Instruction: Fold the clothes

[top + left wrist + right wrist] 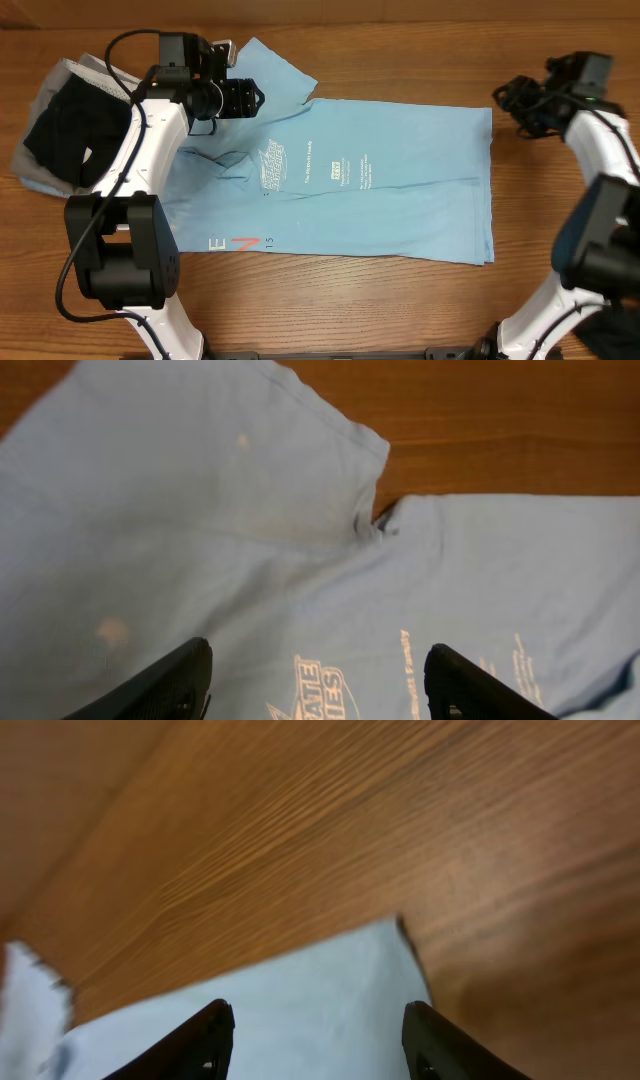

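T-shirt: the light-blue short-sleeved T-shirt (400,170) is lying spread flat across the middle of the bench (400,50), its long side running left to right.
Print: white lettering (300,172) is showing near the shirt's middle, and a small red mark (249,243) is sitting among letters near the near-left edge.
Sleeve: 1 sleeve (275,65) is sticking out at the far-left corner, lying flat on the wood.
Creases: soft wrinkles are running through the fabric on the shirt's left part, beside the left arm.
Other clothes: black and grey garments (55,130) are lying in a loose heap at the far-left end of the bench, beside the shirt, with the left arm crossing between them.
Left hand: the left hand (252,97) is hanging over the shirt close to where the sleeve is joining the body; in the wrist view its 2 fingers (185,680) are standing well apart with only flat blue cloth below them, gripping nothing.
Right hand: the right hand (508,100) is hovering just beside the shirt's far-right corner; in its wrist view the fingers (205,1038) are standing apart over that corner, and the cloth is lying flat, not pinched.
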{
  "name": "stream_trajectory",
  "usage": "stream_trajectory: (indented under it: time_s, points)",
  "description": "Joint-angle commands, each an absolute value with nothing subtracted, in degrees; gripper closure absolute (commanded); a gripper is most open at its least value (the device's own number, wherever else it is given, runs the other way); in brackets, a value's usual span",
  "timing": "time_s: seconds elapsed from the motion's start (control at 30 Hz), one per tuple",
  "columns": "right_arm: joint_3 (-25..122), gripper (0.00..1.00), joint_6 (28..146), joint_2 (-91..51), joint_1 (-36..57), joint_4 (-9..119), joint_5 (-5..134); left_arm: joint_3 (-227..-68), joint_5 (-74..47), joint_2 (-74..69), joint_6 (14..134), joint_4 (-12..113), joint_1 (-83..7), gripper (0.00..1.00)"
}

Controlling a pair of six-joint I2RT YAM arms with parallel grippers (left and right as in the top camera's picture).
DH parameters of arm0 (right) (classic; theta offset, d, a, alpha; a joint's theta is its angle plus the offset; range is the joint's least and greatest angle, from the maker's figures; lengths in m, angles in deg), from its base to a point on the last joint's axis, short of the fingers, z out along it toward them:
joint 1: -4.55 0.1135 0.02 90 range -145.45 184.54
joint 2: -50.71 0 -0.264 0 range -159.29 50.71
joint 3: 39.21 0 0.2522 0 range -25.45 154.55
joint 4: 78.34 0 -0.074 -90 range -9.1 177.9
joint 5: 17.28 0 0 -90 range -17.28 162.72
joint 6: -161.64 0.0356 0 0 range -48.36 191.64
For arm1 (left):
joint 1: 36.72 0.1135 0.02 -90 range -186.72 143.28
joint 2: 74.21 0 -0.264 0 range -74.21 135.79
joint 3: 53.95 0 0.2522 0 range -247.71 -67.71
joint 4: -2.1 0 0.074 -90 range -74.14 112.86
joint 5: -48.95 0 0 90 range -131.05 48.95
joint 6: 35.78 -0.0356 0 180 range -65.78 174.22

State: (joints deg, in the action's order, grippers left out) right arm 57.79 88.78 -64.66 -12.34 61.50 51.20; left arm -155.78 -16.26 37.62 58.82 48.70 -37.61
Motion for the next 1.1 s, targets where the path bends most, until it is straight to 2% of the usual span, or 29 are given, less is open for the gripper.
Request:
stream_trajectory:
  time_s: [0.0,0.17,0.2,0.27,0.3,0.33,0.37,0.4,0.47,0.53,0.77,0.87,0.93,1.07]
  points:
    - [58.21,0.38,89.27,-69.09,-9.78,65.02,58.15,-156.51,-13.74,37.65,60.03,50.62,-38.04,0.29]
    - [58.51,0.34,87.71,-70.14,-8.62,60.85,59.55,-156.53,-14.24,37.62,56.55,58.23,-37.45,0.34]
    - [58.95,0.37,87.71,-69.53,-9.08,58.9,59.27,-156.68,-14.24,37.62,55.48,60.11,-37.02,0.39]
    - [60.15,0.47,87.74,-67.72,-10.37,53.7,57.48,-157.64,-14.2,37.45,54.13,65.18,-35.62,0.62]
    - [60.81,0.57,87.74,-66.3,-11.4,50.38,55.4,-158.34,-14.2,37.17,53.95,67.95,-34.68,0.73]
    - [61.18,0.7,87.74,-65.05,-12.3,48.19,53.34,-159.02,-14.2,36.75,53.97,70.18,-33.87,0.78]
    - [61.4,0.78,87.8,-63.43,-13.41,45.79,50.42,-159.92,-14.18,36.14,53.97,72.94,-32.86,0.85]
    - [61.44,0.81,87.78,-62.01,-14.39,43.89,47.6,-160.94,-14.2,35.26,53.93,75.47,-31.95,0.89]
    - [61.42,0.79,87.82,-58.49,-16.67,38.79,41.61,-163.06,-14.44,33.01,52.9,79.93,-30.26,0.91]
    - [61.44,0.68,88.22,-55.59,-18.33,33.83,41.24,-164.53,-16.28,30.39,52.95,83.43,-28.97,0.9]
    - [59.1,0.66,88.17,-52.26,-20.71,13.7,52.32,-164.48,-25.41,24.42,53.56,96.02,-26.77,0.81]
    - [53.44,0.59,88.19,-52.26,-20.21,13.81,55.14,-162.34,-26.24,24.47,53.58,97.98,-26.72,0.74]
    - [48.22,0.45,88.5,-52.26,-20.23,15.49,55.11,-160.11,-26.2,24.49,53.73,97.74,-26.63,0.69]
    - [37.84,0.39,88.3,-52.26,-19.73,18.58,55.07,-154.95,-26.03,24.51,54.52,95.3,-26.61,0.64]
